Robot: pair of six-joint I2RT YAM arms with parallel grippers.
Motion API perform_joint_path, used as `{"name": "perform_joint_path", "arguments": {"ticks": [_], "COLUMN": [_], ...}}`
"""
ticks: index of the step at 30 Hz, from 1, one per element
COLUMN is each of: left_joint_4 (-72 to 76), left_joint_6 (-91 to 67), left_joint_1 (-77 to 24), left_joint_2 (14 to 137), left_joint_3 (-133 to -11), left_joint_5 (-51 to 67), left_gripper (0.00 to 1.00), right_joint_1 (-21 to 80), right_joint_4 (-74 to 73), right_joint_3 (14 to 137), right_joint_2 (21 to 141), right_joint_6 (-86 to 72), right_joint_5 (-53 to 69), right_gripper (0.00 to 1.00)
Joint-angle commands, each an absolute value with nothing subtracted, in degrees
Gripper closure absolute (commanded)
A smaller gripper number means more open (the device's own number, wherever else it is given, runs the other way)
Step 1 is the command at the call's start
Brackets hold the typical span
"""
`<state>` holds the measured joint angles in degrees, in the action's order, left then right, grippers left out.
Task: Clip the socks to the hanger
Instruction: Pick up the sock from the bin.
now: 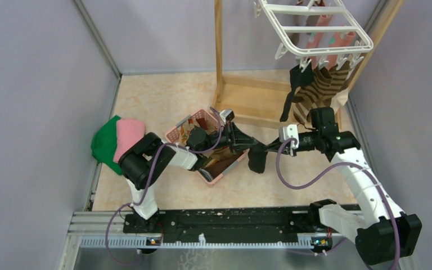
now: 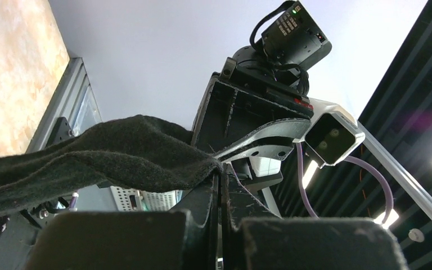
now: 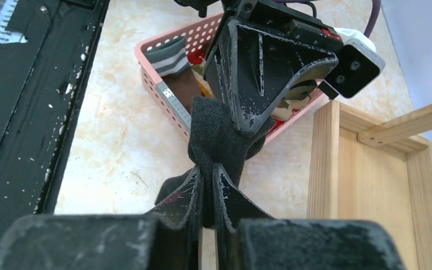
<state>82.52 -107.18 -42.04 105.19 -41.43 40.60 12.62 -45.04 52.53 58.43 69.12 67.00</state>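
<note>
**Black sock pinched between both grippers**

Clamped fully closed on one end of the black sock (image 1: pixel 257 160), fingers pressed together with only fabric between: the left gripper (image 1: pixel 247 143), reaching rightward over the pink basket (image 1: pixel 174 132). Closed on the same sock from the opposite side, with a thin gap packed with cloth: the right gripper (image 1: pixel 274 147). Tip to tip, almost touching, above the table (image 1: pixel 163 101), between the basket and the wooden stand (image 1: pixel 219 56). Loose remainder of the sock hanging down below the two grips.

From the left wrist camera: sock (image 2: pixel 118 152) trailing leftward out of the nip, with the right gripper (image 2: pixel 225 152) directly ahead and biting the same bunch of fabric. From the right wrist camera: sock (image 3: pixel 219 135) gathered into a knot-like wad between the near fingertips (image 3: pixel 196 177) and the left gripper (image 3: pixel 247 121). Behind it, inside the basket, a grey-striped sock (image 3: pixel 169 56) among other items too jumbled to name.

High at the far right, well apart from the held sock: the white hanger (image 1: pixel 315 28), tilted. Dangling from its clips: a striped sock (image 1: pixel 320 93), a clipped black sock (image 1: pixel 292 90) and a pink sock (image 1: pixel 346 38).

At the left edge of the table: folded green and pink cloths (image 1: pixel 115 140).
</note>
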Motion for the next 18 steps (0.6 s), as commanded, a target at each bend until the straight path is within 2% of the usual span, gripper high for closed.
{"name": "perform_joint_path", "arguments": {"ticks": [1, 4, 8, 12, 15, 18], "left_joint_4": [100.39, 102.56, 102.73, 101.34, 92.68, 72.29], "left_joint_6": [-108.06, -105.62, -97.69, -83.2, -65.98, -41.05], "left_joint_1": [-42.19, -41.98, -40.74, -38.38, -37.54, -38.76], "left_joint_2": [105.1, 104.66, 101.31, 94.24, 86.48, 76.17], "left_joint_3": [-41.85, -40.91, -38.41, -34.38, -31.46, -30.57], "left_joint_5": [38.89, 38.44, 38.71, 40.61, 43.88, 46.02], "left_gripper": [1.0, 0.88, 0.59, 0.45, 0.35, 0.25], "right_joint_1": [12.83, 12.46, 12.09, 11.5, 11.16, 11.02], "right_joint_4": [-41.96, -45.96, -51.08, -51.97, -52.12, -51.84], "right_joint_3": [54.42, 56.24, 58.07, 57.84, 57.62, 57.18], "right_joint_2": [56.84, 56.95, 56.99, 56.78, 56.99, 57.81], "right_joint_6": [63.17, 62.59, 62.45, 58.65, 56.69, 55.68], "right_joint_5": [66.03, 68.12, 70.41, 70.84, 71.73, 72.41], "right_gripper": [1.0, 1.0, 1.0, 1.0, 1.0, 1.0]}}
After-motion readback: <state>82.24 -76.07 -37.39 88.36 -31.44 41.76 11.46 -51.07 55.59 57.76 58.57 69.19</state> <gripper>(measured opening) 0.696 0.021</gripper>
